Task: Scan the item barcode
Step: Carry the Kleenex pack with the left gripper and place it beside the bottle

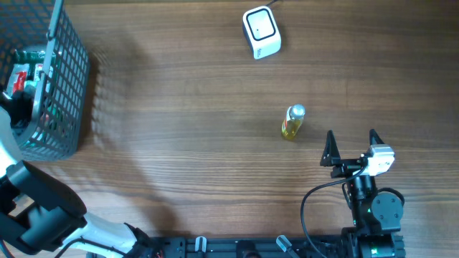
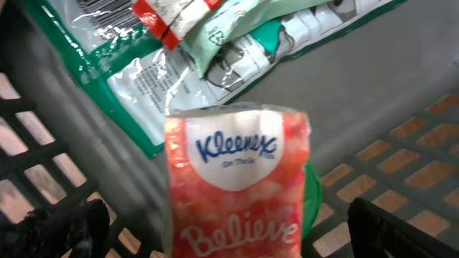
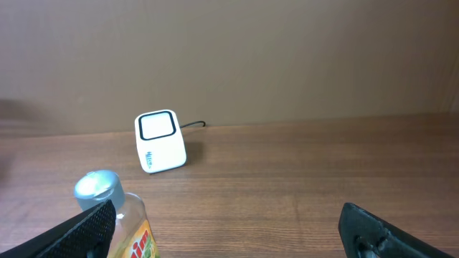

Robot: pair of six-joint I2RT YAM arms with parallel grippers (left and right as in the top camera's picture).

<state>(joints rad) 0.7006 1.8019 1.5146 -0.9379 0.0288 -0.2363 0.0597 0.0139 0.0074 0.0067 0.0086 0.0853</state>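
Note:
A white barcode scanner [image 1: 261, 32] stands at the far side of the table, its window also facing the right wrist view [image 3: 159, 140]. A small bottle [image 1: 292, 122] of yellow liquid with a silver cap stands mid-table. Just in front and to the right of it, my right gripper [image 1: 351, 140] is open and holds nothing; the bottle [image 3: 118, 222] sits by its left finger. My left gripper [image 2: 233, 233] is down inside the wire basket [image 1: 68, 79], open, its fingers wide on either side of a red Kleenex tissue pack [image 2: 237, 179] without touching it.
Under and behind the tissue pack lie green-and-white plastic packets [image 2: 143, 79] with printed barcodes, on the basket's grey floor [image 2: 387, 72]. The basket stands at the table's left edge, and its tall mesh walls surround my left gripper.

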